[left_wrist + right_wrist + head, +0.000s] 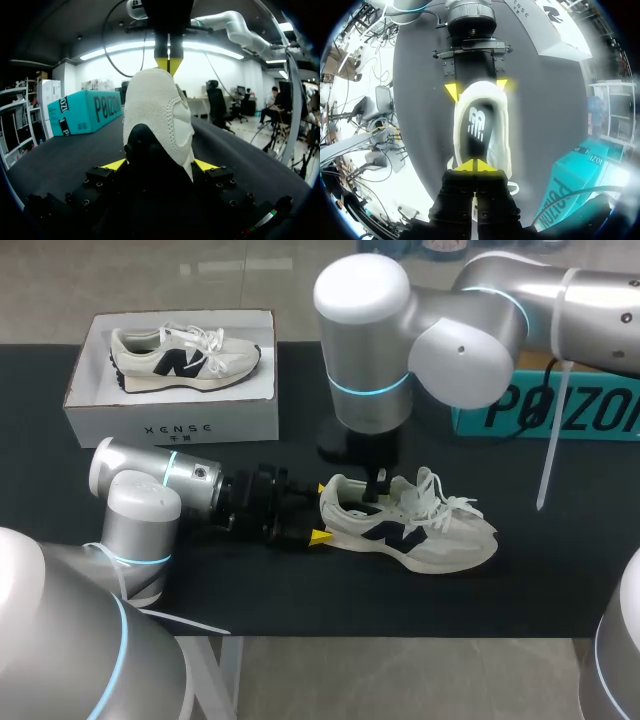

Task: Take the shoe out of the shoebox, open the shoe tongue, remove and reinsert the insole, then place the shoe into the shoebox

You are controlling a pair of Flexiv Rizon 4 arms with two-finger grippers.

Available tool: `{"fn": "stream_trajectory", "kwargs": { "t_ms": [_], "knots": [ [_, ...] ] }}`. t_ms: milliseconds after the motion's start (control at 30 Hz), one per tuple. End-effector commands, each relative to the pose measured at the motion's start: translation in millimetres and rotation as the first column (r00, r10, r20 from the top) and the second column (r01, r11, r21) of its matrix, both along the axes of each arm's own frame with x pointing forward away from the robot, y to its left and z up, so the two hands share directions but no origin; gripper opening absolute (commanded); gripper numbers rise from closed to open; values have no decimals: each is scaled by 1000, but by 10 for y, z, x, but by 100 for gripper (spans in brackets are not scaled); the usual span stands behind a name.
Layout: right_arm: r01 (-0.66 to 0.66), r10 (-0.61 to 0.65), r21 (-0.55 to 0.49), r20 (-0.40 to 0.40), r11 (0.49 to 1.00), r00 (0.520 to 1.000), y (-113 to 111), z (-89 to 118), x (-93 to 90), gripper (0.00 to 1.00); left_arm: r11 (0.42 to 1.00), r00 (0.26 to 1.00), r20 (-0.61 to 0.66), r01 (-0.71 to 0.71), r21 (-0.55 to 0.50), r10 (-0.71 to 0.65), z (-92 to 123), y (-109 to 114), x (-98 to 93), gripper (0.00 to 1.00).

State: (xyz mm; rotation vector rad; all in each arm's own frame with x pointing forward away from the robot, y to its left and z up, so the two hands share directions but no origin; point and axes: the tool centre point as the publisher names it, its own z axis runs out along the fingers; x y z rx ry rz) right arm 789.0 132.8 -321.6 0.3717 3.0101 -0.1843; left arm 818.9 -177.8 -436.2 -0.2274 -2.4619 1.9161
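Nothing fancy here, just a black tabletop (300, 590) filling the middle of the frame, teal box (610, 410) parked at upper right.

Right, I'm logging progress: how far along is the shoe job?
Done: the white-and-grey lace-up sneaker is out of the white cardboard shoebox, on the black table. In hand: left gripper clamps its heel; right gripper, tips together, sits at the opening above the black insole, which lies inside. Left: probably the insole's removal and reinsertion, certainly reboxing.

Two cream-and-black lace-up sneakers (430, 535) (185, 360), one white cardboard shoebox (170, 425), one teal cardboard box (560, 410) and two silver robot arms (150, 490) (420, 330) occupy one black tabletop (300, 585).
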Motion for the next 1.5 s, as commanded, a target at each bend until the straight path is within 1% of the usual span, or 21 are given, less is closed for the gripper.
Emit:
{"fn": "stream_trajectory", "kwargs": {
  "t_ms": [33, 300, 500, 533, 600, 633, 700, 733, 767, 800, 967, 1133, 1500],
  "knots": [
    [1, -1, 10, 5, 1000, 1000, -29, 3, -16, 0, 1000, 1000, 0, 0, 2, 0, -34, -32, 11, 0],
    [-8, 8, 12, 8, 1000, 1000, 0, 11, -22, 0, 1000, 1000, 0, 0, 2, 0, -34, -32, 11, 0],
    [-5, 5, 2, -18, 1000, 1000, 22, -48, -20, 0, 1000, 1000, 0, 0, 2, 0, -34, -32, 11, 0],
    [-5, 5, 2, -19, 1000, 1000, 23, -52, -20, 8, 1000, 1000, 0, 0, 2, 0, -34, -32, 11, 0],
    [-4, 4, 3, -22, 1000, 1000, 25, -58, -20, 21, 1000, 1000, 0, 0, 2, 0, -34, -32, 11, 0],
    [-4, 4, 3, -24, 1000, 1000, 26, -64, -19, 23, 1000, 1000, 0, 0, 2, 0, -34, -32, 11, 0],
    [-2, 2, 2, -26, 1000, 1000, 25, -65, -18, 32, 1000, 1000, 0, 0, 2, 0, -34, -32, 11, 0],
    [-1, 1, 2, -26, 1000, 1000, 24, -66, -16, 33, 1000, 1000, 0, 0, 2, 0, -34, -32, 11, 0],
    [0, 0, 2, -27, 1000, 1000, 21, -67, -12, 40, 1000, 1000, 0, 0, 2, 0, -34, -32, 11, 0],
    [-1, 1, 3, -26, 1000, 1000, 21, -68, -11, 42, 1000, 1000, 0, 0, 2, 0, -34, -32, 11, 0],
    [5, -5, 3, -24, 1000, 1000, 13, -72, 0, 37, 1000, 1000, 0, 0, 2, 0, -34, -32, 11, 0],
    [12, -12, 3, -28, 1000, 1000, -9, -87, 24, 36, 1000, 1000, 0, 0, 2, 0, -34, -32, 11, 0],
    [31, -30, 12, -57, 999, 998, -63, -281, 201, 36, 1000, 1000, 0, 0, 2, 0, -34, -32, 11, 0]
  ]
}}
